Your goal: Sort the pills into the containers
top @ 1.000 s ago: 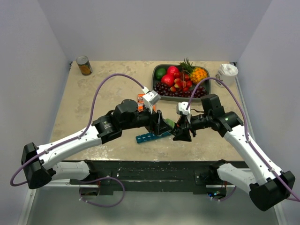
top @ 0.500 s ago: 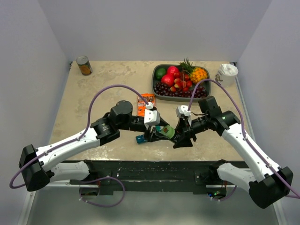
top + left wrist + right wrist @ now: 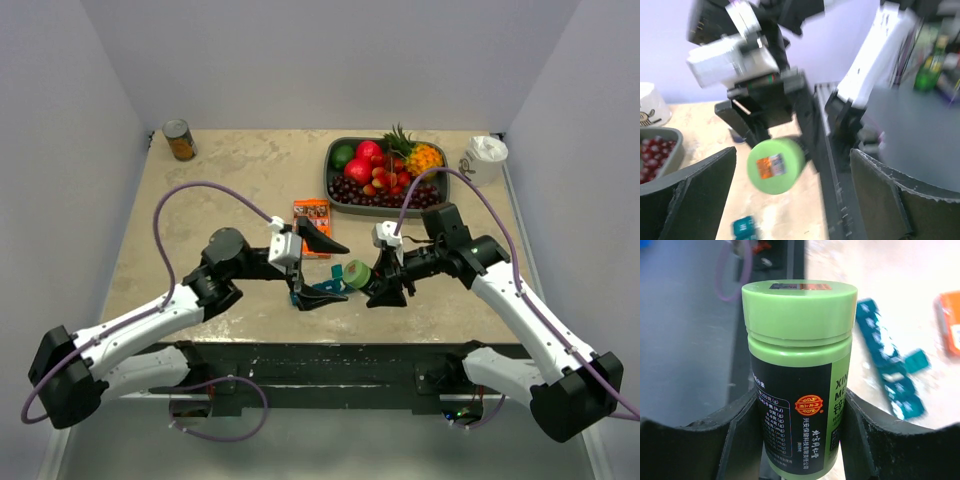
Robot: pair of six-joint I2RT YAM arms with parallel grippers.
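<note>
A small green bottle [image 3: 799, 375] with a black label and its green cap on lies pinched between my right gripper's fingers [image 3: 740, 440]. In the overhead view the right gripper [image 3: 368, 280] holds this bottle [image 3: 355, 273] sideways well above the table, cap toward the left arm. My left gripper [image 3: 335, 267] stands wide open facing the cap [image 3: 776, 165], which is apart from both of its fingers [image 3: 695, 195]. The teal containers strip [image 3: 888, 371] lies on the table below, one lid flipped open; it is partly hidden in the overhead view [image 3: 308, 298]. No pills are visible.
An orange packet [image 3: 312, 213] lies just behind the grippers. A dark tray of fruit [image 3: 338, 190] sits at the back right, beside a white cup [image 3: 487, 155]. A tin can [image 3: 180, 140] stands at the back left corner. The table's near edge [image 3: 300, 340] is close.
My left gripper, partly open at the bottle's cap end half a second ago, has opened wide and drawn back to the left. The right gripper has kept the bottle, shifting slightly.
</note>
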